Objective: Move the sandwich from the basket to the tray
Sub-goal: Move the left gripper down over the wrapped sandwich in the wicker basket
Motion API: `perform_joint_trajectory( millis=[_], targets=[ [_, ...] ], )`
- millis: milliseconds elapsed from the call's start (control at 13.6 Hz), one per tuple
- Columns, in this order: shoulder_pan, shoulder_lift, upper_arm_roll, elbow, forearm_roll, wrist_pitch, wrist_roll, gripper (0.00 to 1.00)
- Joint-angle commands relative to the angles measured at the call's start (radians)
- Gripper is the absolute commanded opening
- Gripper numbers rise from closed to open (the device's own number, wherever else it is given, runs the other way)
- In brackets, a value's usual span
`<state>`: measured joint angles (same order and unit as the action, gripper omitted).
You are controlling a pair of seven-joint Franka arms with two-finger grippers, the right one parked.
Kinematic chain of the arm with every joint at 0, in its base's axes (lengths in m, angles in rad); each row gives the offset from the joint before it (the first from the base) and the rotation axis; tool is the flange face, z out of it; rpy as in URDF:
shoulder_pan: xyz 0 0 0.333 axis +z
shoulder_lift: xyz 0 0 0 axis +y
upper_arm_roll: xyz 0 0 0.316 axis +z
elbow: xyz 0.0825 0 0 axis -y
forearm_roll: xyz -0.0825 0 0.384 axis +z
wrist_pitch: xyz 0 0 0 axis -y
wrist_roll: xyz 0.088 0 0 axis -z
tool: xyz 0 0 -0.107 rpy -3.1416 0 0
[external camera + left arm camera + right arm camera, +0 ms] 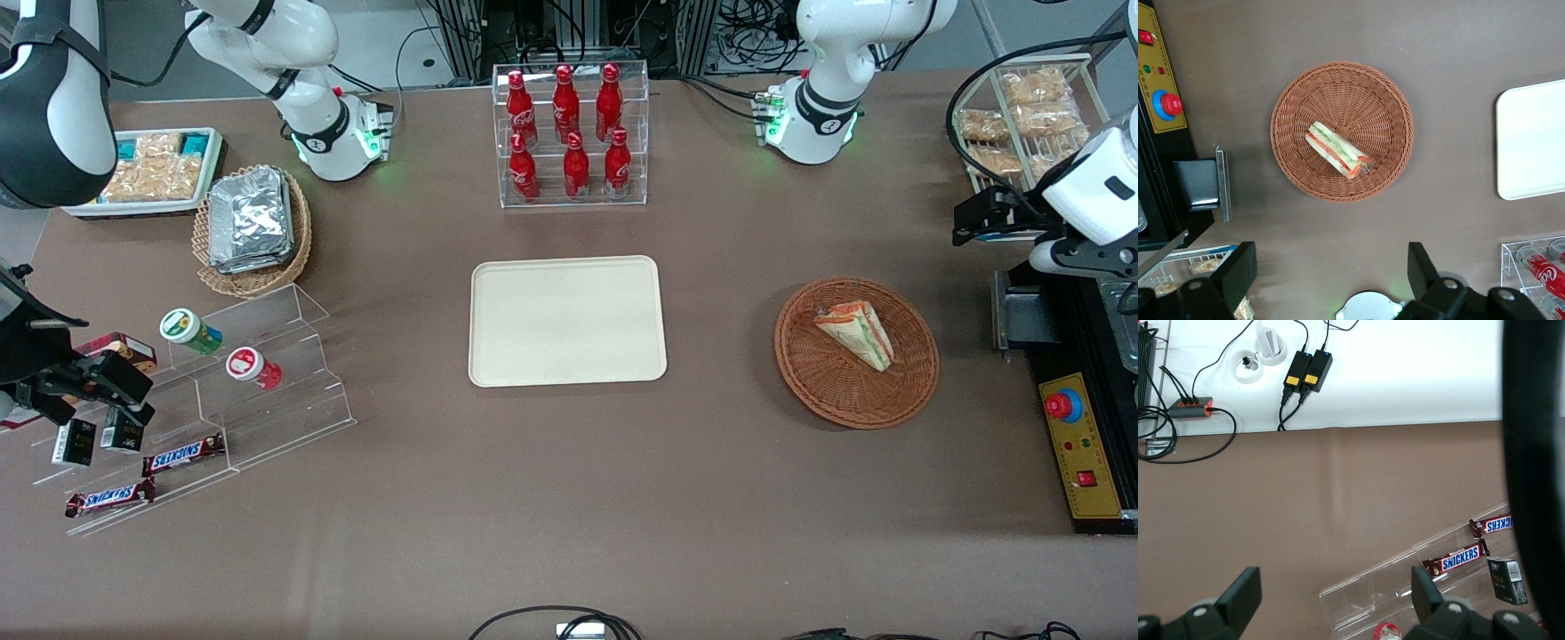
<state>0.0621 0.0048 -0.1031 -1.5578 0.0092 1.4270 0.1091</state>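
Hand (1328, 277) parked high at right edge of front view, fingers apart, empty; risks crushing or snagging wrapped sandwich (856, 332) against basket (920, 373) weave, missing tray (569, 267).

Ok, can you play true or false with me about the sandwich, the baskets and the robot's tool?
1. The sandwich lies in the basket. True.
2. The tray holds a bottle. False: nothing is on it.
3. The tool grips the sandwich. False: it is open, up high, apart from the basket.
4. Red bottles stand in a clear rack. True.
5. The foil packets are in the sandwich's basket. False: they sit in another basket.
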Motion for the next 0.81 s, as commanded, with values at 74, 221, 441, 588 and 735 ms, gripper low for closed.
perform_joint_trajectory(
  millis=[74,221,441,588,735],
  targets=[
    [-0.004,-0.022,0.003,-0.016,0.014,-0.011,0.001,1.00],
    [0.001,-0.005,0.005,-0.010,0.017,-0.008,-0.005,1.00],
    [0.002,0.020,0.005,-0.031,0.050,0.019,-0.020,1.00],
    [0.001,0.026,0.003,-0.088,0.060,0.056,-0.093,1.00],
    [0.002,0.005,0.005,-0.203,0.060,0.168,-0.133,1.00]
  ],
)
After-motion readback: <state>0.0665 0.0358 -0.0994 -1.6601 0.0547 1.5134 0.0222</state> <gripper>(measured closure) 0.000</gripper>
